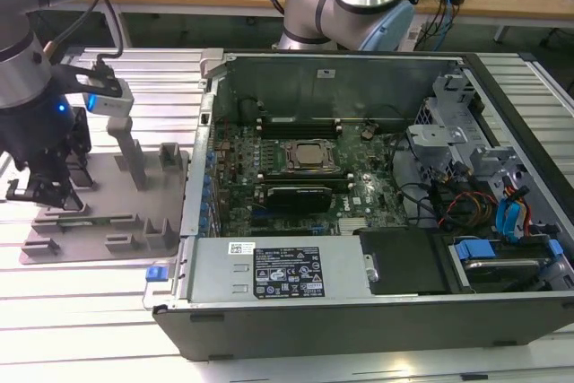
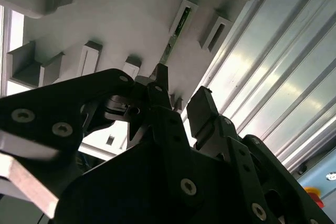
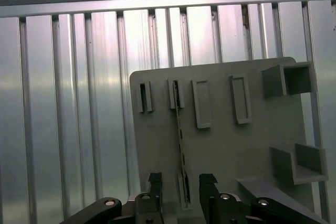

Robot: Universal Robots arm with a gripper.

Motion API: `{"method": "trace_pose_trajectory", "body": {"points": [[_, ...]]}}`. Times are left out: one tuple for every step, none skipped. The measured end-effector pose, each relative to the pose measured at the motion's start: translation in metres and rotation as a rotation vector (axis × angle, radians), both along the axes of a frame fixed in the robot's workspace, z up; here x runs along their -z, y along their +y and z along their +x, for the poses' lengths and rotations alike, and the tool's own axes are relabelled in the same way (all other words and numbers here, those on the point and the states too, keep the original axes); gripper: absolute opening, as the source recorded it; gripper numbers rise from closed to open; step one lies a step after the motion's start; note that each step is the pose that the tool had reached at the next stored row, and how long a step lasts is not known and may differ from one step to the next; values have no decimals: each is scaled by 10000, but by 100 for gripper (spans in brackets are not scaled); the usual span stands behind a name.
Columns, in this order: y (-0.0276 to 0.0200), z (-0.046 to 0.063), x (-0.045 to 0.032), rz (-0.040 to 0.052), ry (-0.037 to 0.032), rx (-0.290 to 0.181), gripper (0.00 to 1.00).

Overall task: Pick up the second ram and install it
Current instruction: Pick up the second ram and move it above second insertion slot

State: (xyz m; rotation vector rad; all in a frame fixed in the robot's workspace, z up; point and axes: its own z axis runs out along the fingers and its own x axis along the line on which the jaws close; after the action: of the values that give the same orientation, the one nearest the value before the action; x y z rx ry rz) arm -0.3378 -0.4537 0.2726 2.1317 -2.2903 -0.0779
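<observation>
Pincer [image 3: 181, 182] is hovering low over the grey tray [image 3: 226, 145] with jaws standing apart, one finger on each side of the ram [image 3: 180, 129]. It is holding nothing, and in the first wrist view gaps are showing on both sides, so it is not touching the stick. Ram is standing on edge in the tray's slots, running lengthwise between the fingers. In the exterior view the tray is sitting on the worktop [image 1: 90, 311] at that view's left, beside the open case [image 1: 359, 307]. Judging the grasp: it is calling for fingers centred on the stick, squared to its flat faces, and closing evenly so the ram isn't tilting or jamming in its slots.
</observation>
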Motion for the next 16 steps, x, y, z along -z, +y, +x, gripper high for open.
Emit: {"method": "trace_pose_trajectory", "body": {"points": [[0, 0, 13, 0, -1, -2, 40], [0, 0, 27, 0, 0, -3, 40], [0, 0, 45, 0, 0, -5, 40], [0, 0, 60, -1, 0, -7, 40], [0, 0, 78, -1, 1, -9, 40], [0, 0, 99, 0, 0, -11, 40], [0, 0, 120, 0, 0, -14, 40], [0, 0, 136, -1, 1, -15, 40], [0, 0, 146, 0, 0, -15, 40], [0, 0, 156, 0, 0, -16, 40], [0, 0, 180, 0, 0, -18, 40], [0, 0, 200, 0, 0, -19, 40], [0, 0, 228, 0, 0, -22, 40], [0, 0, 251, -1, 0, -25, 40], [0, 0, 270, 0, 1, -26, 40], [0, 0, 291, 0, 0, -28, 40]]}}
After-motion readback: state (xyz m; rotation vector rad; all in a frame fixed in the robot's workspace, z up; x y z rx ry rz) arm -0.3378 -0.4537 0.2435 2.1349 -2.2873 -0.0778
